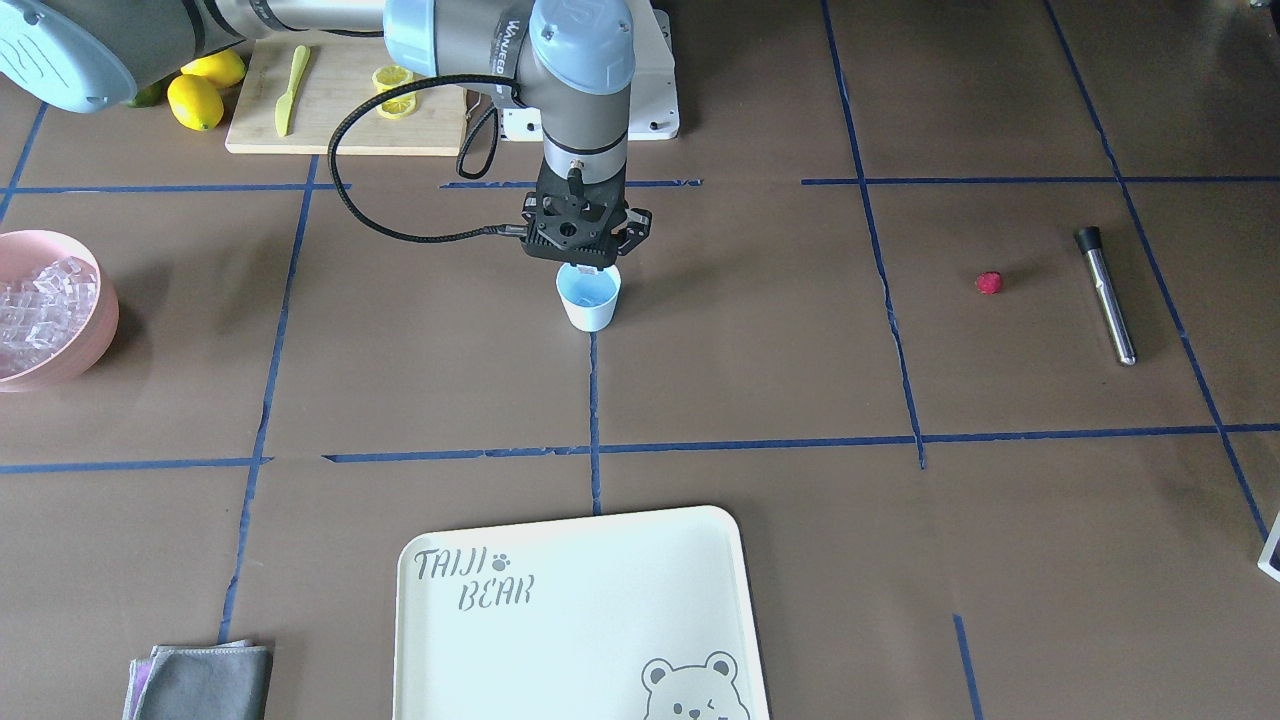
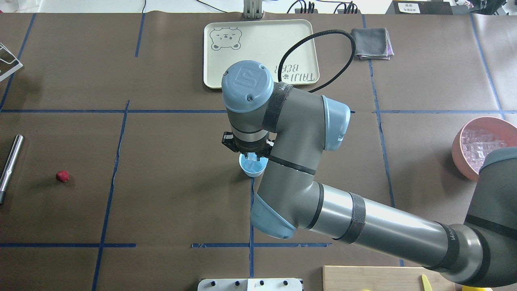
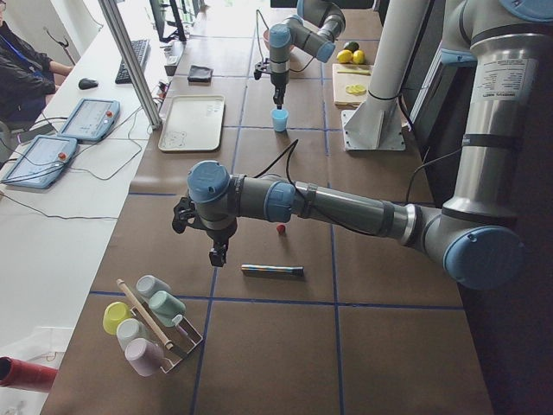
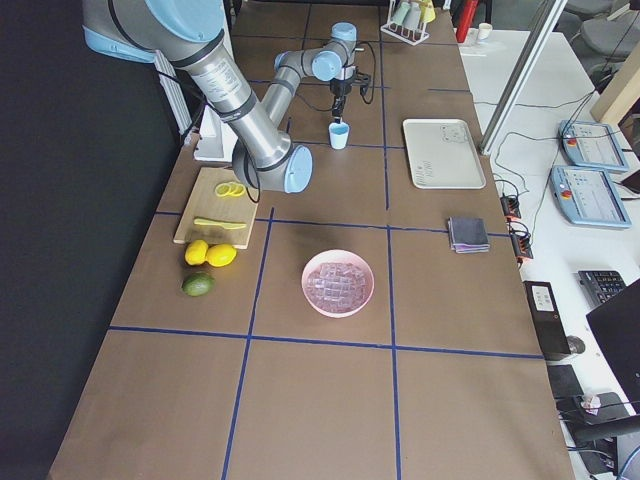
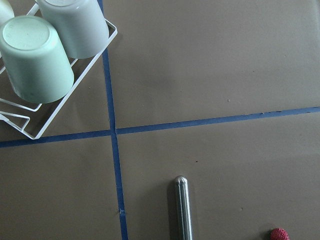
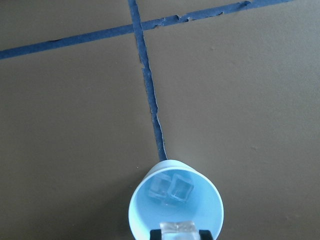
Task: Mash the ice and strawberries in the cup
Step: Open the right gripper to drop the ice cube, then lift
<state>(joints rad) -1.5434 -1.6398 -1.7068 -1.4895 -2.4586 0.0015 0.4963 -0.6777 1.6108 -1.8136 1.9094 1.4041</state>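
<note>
Ice-loading seemed in hand: at frame bottom the right end effector (image 6: pixel 179 233) pinched an ice cube (image 6: pixel 178 227) above the light-blue cup (image 6: pixel 212 200), so release seemed due, then fetching the mid-right strawberry (image 1: pixel 989 283); the left end effector (image 3: pixel 218 255) couldn't be judged.

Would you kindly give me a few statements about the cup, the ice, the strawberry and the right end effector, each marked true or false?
1. The cup holds ice cubes. True.
2. The strawberry is inside the cup. False: the strawberry lies on the table, near the metal muddler.
3. The right end effector is over the cup, gripping another ice cube. True.
4. The pink bowl stands on the tray. False: the pink bowl, with ice in it, stands on the table, far from the tray.
</note>
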